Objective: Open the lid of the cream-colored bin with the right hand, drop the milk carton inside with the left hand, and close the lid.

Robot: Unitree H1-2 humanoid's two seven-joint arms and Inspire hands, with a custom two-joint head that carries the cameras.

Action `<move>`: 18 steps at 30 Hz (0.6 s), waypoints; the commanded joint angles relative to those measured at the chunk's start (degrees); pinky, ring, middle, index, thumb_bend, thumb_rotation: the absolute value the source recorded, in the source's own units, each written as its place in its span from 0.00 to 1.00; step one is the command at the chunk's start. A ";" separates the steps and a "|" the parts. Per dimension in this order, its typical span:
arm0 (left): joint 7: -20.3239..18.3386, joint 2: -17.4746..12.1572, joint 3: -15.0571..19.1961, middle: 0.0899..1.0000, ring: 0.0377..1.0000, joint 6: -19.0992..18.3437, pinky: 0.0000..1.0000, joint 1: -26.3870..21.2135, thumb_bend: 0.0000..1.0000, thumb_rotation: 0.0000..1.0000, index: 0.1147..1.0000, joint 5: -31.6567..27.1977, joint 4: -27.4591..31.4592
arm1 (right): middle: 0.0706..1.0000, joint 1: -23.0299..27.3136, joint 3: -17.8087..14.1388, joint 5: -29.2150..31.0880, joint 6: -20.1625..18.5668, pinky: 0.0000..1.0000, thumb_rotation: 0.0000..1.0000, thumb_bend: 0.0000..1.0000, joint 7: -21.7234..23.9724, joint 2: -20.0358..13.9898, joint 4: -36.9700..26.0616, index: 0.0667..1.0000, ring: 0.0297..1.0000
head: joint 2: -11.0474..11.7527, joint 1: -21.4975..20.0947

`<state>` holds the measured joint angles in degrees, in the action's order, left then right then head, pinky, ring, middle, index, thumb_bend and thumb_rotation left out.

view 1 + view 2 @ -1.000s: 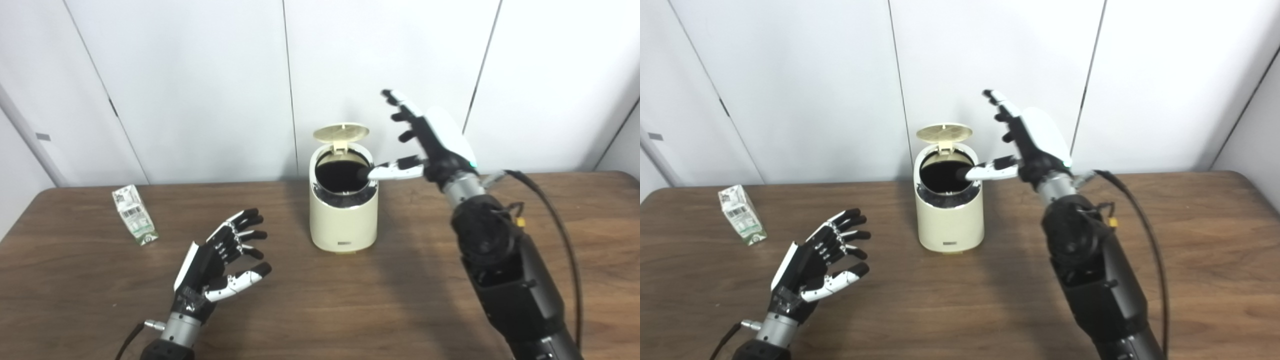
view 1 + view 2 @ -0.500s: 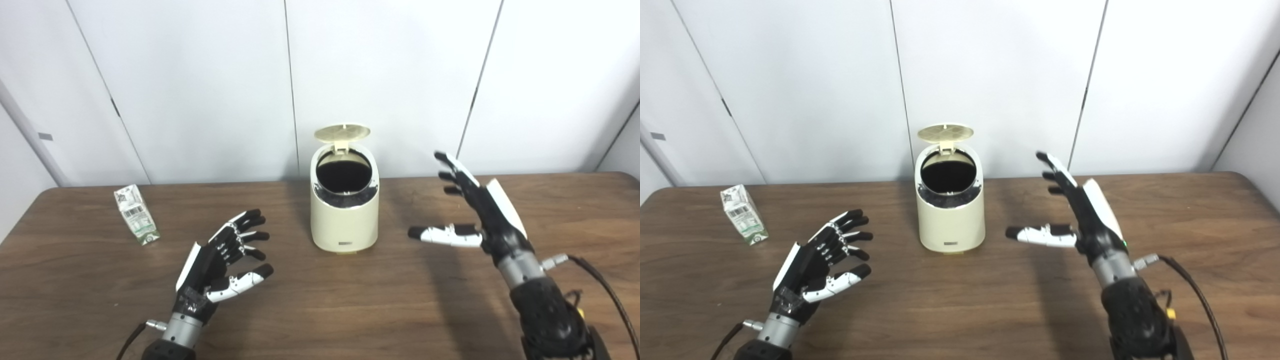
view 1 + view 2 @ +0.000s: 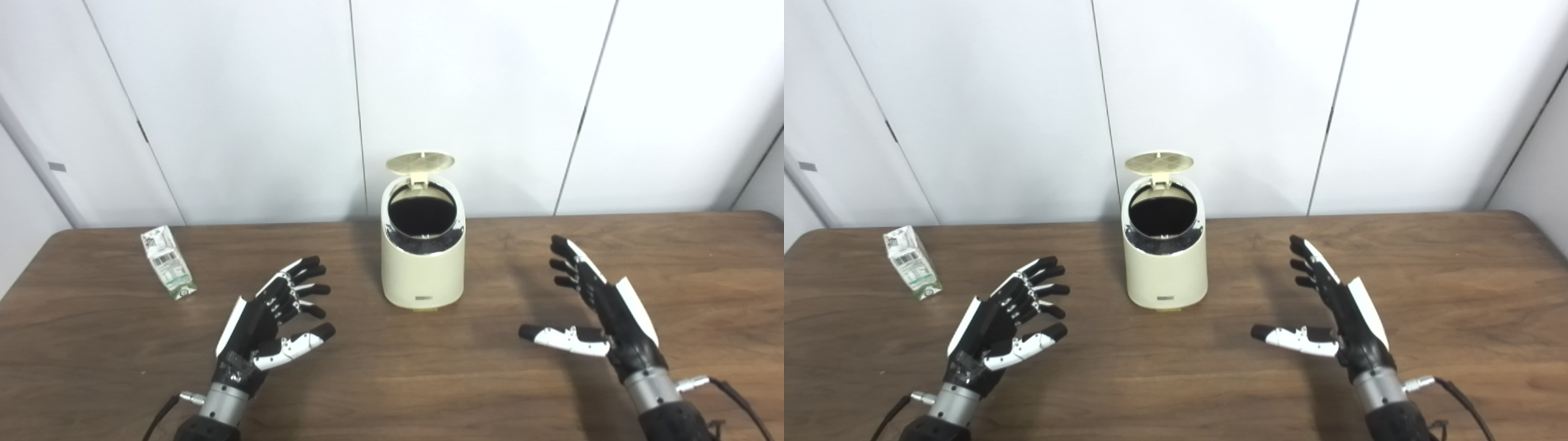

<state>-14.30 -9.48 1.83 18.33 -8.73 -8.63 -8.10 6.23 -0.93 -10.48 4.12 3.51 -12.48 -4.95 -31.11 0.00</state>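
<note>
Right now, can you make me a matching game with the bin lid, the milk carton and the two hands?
Things:
1. lid
2. carton
3. left hand
4. right hand

States:
A. standing on the table's far left
B. flipped up, bin open
C. open, empty, right of the bin
D. open, empty, between carton and bin

Pairs: 1-B, 2-A, 3-D, 4-C

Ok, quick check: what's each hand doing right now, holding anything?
Left hand: open, holding nothing, over the table.
Right hand: open, holding nothing, clear of the bin.
</note>
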 commanded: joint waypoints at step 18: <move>4.59 -0.27 1.63 0.75 0.67 3.39 0.56 2.49 0.74 0.15 0.80 6.50 6.69 | 0.97 -1.01 -2.06 6.77 13.51 0.87 0.27 0.81 -0.06 0.24 6.40 0.96 0.93 | 4.77 14.82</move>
<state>-11.35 -9.26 2.67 18.85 -5.26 -3.53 -3.66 4.78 -2.41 -5.57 14.30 3.25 -11.62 1.79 -26.29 14.75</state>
